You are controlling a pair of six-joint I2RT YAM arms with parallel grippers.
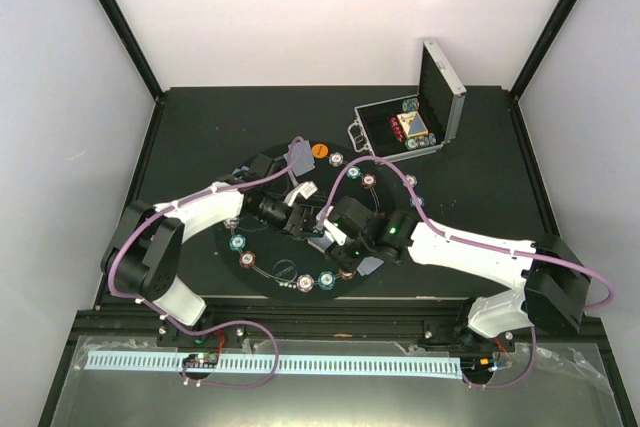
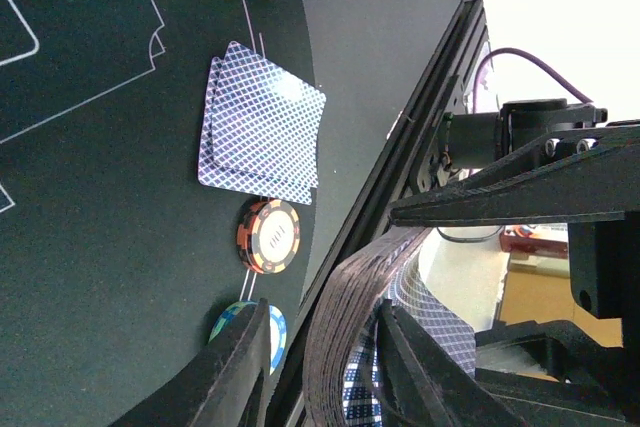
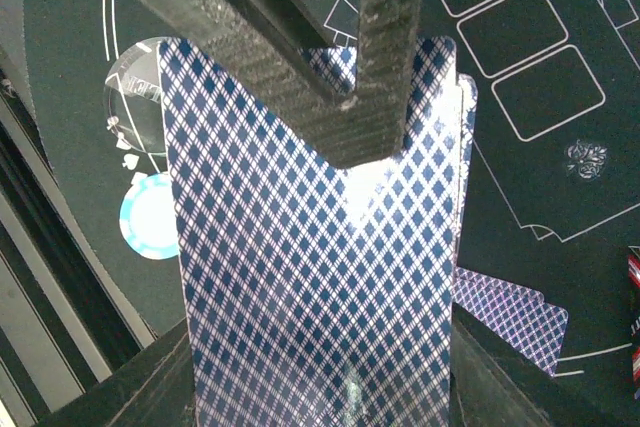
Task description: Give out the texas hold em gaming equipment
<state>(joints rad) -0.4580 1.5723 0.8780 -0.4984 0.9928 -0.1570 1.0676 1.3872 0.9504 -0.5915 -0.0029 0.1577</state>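
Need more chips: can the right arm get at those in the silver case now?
Probably not yet: the right gripper is shut on the deck of cards, though nothing seems to block the way to the open case.

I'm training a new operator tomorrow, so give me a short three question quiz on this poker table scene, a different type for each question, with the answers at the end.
1. True or false: the silver case is shut.
2. What does the right gripper hold? A) a teal chip B) the deck of cards C) a red triangle marker
3. In the left wrist view, how many face-down cards lie on the mat next to the red-brown chip?
Key: 1 false, it stands open. 2 B. 3 two.
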